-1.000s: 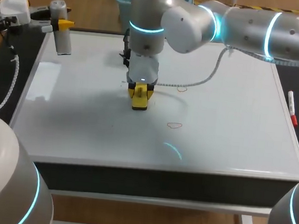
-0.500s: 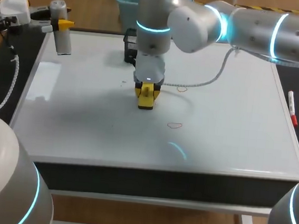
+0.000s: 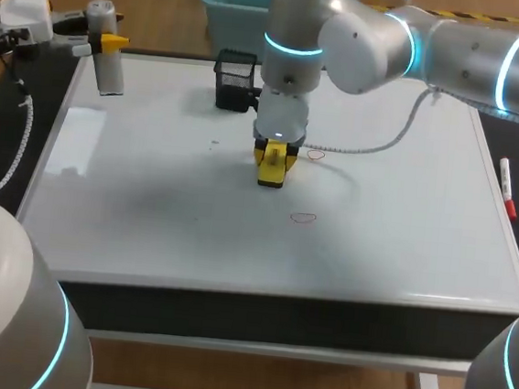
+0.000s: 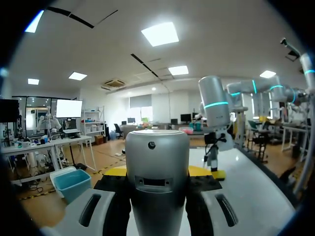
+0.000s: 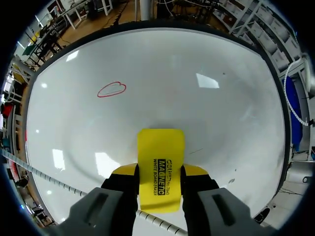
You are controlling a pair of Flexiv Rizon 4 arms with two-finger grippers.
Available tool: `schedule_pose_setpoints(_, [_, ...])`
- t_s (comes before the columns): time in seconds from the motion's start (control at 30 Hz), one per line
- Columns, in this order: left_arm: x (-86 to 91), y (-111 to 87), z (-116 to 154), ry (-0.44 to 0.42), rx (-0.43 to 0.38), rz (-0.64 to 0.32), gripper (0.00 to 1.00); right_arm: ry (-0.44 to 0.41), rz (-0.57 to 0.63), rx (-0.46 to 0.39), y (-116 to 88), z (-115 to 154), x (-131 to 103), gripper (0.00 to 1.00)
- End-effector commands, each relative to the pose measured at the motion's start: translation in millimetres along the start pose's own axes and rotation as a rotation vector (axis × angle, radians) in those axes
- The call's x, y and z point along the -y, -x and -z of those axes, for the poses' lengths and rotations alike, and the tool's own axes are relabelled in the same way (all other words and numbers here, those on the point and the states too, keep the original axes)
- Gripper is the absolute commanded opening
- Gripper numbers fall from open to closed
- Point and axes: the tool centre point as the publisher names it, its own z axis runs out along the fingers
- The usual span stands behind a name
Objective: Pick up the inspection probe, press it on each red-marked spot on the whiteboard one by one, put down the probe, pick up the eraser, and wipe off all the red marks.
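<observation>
Right hand (image 3: 273,162) clamped on yellow eraser (image 5: 160,164), left hand (image 3: 103,42) on inspection probe (image 4: 157,182); keep eraser flat on whiteboard (image 3: 404,218) across each red mark (image 5: 111,89).

Right gripper (image 3: 273,162) clamps the eraser (image 3: 271,177), pointing down; left gripper (image 3: 105,42) clamps the probe (image 3: 108,71).

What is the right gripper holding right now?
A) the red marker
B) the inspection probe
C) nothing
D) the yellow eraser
D: in the right wrist view the right gripper clamps the yellow eraser from both sides, while the inspection probe sits in the left gripper.
</observation>
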Motion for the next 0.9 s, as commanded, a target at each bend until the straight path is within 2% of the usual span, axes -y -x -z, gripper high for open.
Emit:
schedule_pose_setpoints(0.03, [0.5,1.3,0.3,0.000,-0.004,0.001,0.00,0.001,-0.009,0.008,-14.5,22.5,-1.9,0.00])
schedule_pose_setpoints(0.27, [0.5,1.3,0.3,0.000,-0.004,0.001,0.00,-0.024,-0.035,0.020,-35.8,45.5,7.4,0.00])
schedule_pose_setpoints(0.37, [0.5,1.3,0.3,0.000,-0.004,0.001,0.00,-0.031,-0.055,0.030,-51.8,49.2,15.6,0.00])
schedule_pose_setpoints(0.53, [0.5,1.3,0.3,0.000,-0.004,0.001,0.00,-0.057,-0.111,0.045,-95.2,59.4,35.2,0.00])
schedule_pose_setpoints(0.9, [0.5,1.3,0.3,0.000,-0.004,0.001,0.00,-0.099,-0.274,0.040,-207.2,80.3,78.7,0.00])
